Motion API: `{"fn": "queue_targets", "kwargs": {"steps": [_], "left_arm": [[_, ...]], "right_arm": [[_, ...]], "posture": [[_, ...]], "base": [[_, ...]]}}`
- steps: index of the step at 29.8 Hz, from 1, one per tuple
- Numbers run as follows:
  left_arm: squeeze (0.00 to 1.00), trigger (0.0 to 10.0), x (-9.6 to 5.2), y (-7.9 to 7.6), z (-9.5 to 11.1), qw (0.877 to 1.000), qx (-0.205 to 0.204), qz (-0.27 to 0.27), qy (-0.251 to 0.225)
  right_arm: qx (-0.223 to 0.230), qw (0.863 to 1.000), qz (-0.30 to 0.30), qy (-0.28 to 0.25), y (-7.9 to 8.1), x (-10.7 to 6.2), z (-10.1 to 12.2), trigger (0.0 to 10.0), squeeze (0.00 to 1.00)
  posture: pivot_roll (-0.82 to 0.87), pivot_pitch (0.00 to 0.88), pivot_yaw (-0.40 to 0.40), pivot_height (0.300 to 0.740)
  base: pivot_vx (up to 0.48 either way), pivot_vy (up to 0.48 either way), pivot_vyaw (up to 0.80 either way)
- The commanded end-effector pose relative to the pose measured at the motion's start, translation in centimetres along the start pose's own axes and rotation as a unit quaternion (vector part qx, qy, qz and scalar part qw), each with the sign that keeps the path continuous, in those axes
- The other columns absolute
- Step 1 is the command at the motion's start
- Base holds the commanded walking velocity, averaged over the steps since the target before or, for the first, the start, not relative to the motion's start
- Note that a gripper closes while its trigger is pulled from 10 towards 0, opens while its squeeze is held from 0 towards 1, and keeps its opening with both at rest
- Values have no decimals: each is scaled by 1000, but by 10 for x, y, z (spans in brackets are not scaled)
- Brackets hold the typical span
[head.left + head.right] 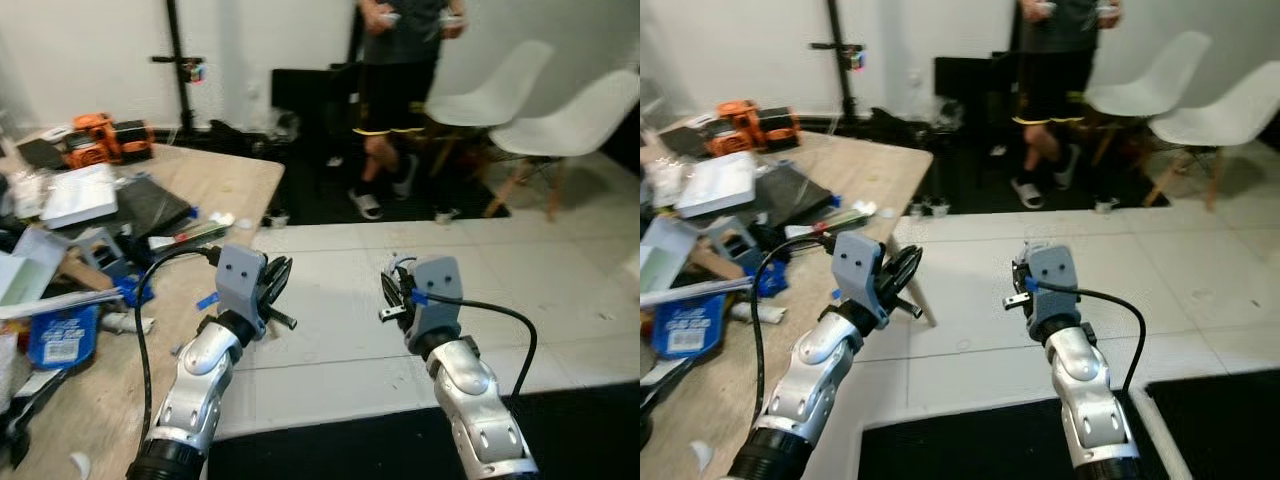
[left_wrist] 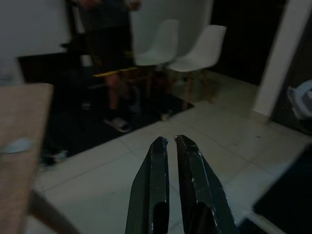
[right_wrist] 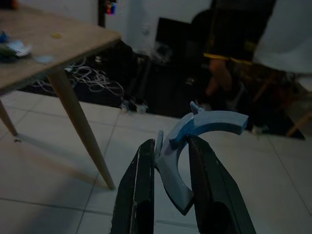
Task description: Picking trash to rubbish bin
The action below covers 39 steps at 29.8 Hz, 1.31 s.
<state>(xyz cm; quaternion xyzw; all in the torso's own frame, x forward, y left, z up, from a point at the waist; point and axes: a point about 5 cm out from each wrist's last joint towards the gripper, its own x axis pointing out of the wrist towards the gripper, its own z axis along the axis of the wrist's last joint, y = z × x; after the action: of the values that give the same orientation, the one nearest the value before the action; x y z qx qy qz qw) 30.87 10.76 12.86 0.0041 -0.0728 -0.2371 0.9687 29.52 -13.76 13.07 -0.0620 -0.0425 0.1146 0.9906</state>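
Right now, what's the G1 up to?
It is mid trash run. The right pincer is shut on a curved blue plastic scrap, held out in front of the robot over the white tile floor. The left pincer is shut and carries nothing. A cluttered wooden table stands on the robot's left, and a person stands ahead near two white chairs. I can't make out a rubbish bin, so the scrap is not yet dropped.

Head views look down over both arms; wrist views share the person
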Motion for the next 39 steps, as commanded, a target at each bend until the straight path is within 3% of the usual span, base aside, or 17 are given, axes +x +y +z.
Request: {"fn": "queue_targets", "kwargs": {"steps": [1, 13, 24, 33, 39], "left_arm": [[0, 10000, -1, -2, -4, 1000, 2, -7, 7], [0, 10000, -1, -2, -5, 1000, 3, -5, 7], [0, 10000, -2, 5, -6, 999, -8, 31, 20], [0, 10000, -1, 3, -7, 999, -17, 34, 19], [0, 10000, 0, -1, -8, 999, -2, 22, 24]], "right_arm": [[-1, 1000, -2, 11, -3, -2, -6, 10000, 0], [-1, 1000, 3, 12, -2, -1, -7, 10000, 0], [-1, 1000, 8, 15, -1, 1, -8, 10000, 0], [1, 1000, 4, 21, -3, -1, -11, 10000, 0], [1, 1000, 1, 22, -4, -1, -11, 10000, 0]], "posture": [[-121, 43, -23, 740], [-118, 32, -30, 740], [-116, 35, -41, 740], [-123, 40, -40, 740], [-119, 42, -40, 740]], "base": [[0, 0, -800], [0, 0, -800], [0, 0, -800], [0, 0, -800], [0, 0, -800]]}}
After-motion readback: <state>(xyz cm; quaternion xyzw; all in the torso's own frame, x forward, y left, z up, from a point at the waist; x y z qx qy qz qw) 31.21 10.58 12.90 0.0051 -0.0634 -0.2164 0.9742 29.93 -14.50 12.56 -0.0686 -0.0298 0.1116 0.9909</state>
